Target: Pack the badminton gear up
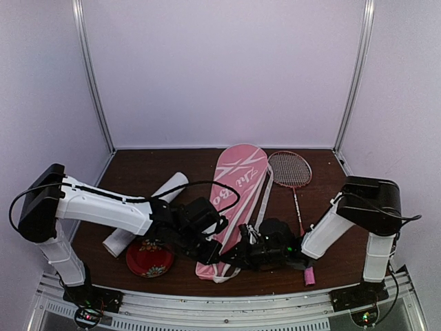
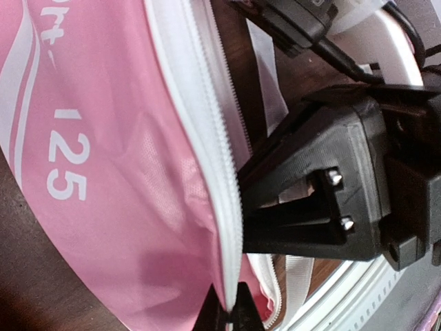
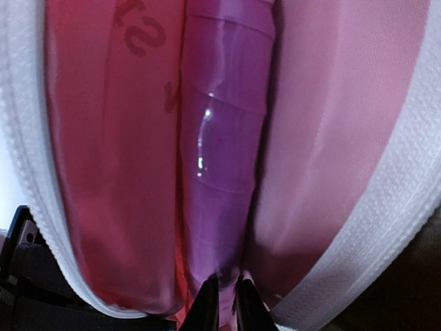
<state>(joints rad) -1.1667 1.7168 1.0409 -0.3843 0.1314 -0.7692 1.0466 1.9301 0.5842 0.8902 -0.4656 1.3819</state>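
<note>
We pinch the pink bag (image 2: 103, 207) at its zipper edge with the left gripper (image 2: 231, 314); inside, the right gripper (image 3: 225, 307) — nearly closed, hold unclear — meets the racquet handle (image 3: 224, 138); push straight.

The bag (image 1: 234, 200) lies in the middle of the table (image 1: 138, 165), running from near to far. A racquet (image 1: 290, 170) lies just right of it. The tube (image 1: 148, 210) lies to its left, with the plate (image 1: 149, 259) nearer. Another racquet's handle (image 3: 224, 158) sits inside the bag.

White arm links (image 1: 103, 205), black joints (image 1: 41, 203), cables (image 1: 207, 185), silver screws (image 2: 335, 177)
</note>
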